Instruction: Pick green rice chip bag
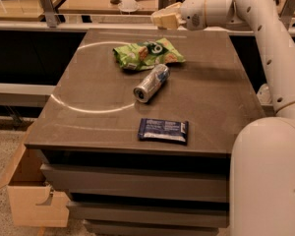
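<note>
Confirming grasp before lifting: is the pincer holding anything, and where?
Nothing: the pincer hangs over the far table edge, apart from the green rice chip bag.

I see the gripper (163, 18) hanging above the far edge of the table (88, 87), touching nothing. The green rice chip bag (146, 54) lies open to reach from above and from its left. The can (151, 83) lies just beside its near edge, possibly touching it, so that side is tight. The blue wrapper (163, 130) lies well apart, near the front.
</note>
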Robot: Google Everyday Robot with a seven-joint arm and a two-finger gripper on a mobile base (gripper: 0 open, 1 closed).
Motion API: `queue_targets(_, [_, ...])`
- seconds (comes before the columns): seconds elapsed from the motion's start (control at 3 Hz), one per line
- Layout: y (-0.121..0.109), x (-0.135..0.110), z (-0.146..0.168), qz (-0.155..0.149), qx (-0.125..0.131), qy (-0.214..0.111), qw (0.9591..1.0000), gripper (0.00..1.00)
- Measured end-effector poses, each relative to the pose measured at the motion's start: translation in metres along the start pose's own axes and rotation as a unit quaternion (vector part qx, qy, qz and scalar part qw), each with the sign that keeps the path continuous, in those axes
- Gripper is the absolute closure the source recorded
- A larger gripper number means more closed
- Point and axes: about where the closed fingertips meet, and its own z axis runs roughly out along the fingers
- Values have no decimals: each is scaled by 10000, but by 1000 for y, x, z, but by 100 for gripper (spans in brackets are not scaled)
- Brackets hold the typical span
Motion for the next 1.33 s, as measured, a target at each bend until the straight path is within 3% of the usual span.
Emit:
queue_targets(0.33, [0, 16, -2, 4, 98, 454, 9989, 52])
queue_targets(1.0, [0, 47, -3, -111, 66, 1093, 9939, 6])
queue_targets(1.33, [-2, 78, 12, -153, -120, 1435, 9895, 0])
